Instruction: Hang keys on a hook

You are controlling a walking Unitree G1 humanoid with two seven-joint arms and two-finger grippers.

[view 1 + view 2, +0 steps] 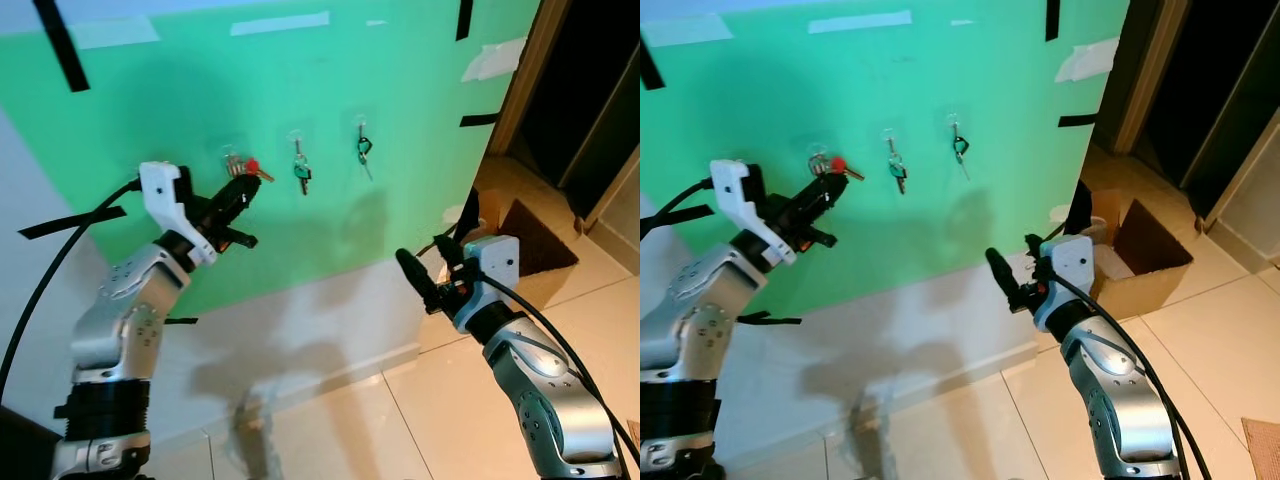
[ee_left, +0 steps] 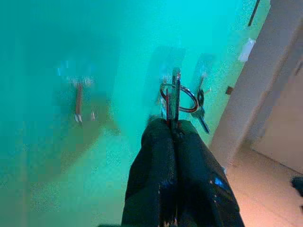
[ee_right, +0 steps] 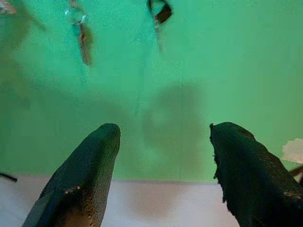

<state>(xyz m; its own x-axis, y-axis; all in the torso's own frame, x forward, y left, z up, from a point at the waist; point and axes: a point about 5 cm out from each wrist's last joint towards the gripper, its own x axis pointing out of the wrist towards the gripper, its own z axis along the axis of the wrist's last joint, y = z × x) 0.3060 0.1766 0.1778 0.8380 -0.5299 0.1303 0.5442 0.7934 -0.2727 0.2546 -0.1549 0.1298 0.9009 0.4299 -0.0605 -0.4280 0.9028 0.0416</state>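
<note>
Keys pinched in left gripper, up at the leftmost wall hook.

Left gripper has its fingers pressed together on the keys: a bunch with a red tag and a ring, held against the green wall panel right at the leftmost clear hook; cannot tell whether the ring is over the hook. Next hook along carries a teal-tagged key set, the one after it a dark key set, both hanging free, near but apart from the held bunch. Right gripper is lower and to the right, well away from the hooks, fingers spread with nothing between them, pointed at the wall. Behind the right arm a cardboard box sits on the tiled floor by the dark doorway.
</note>
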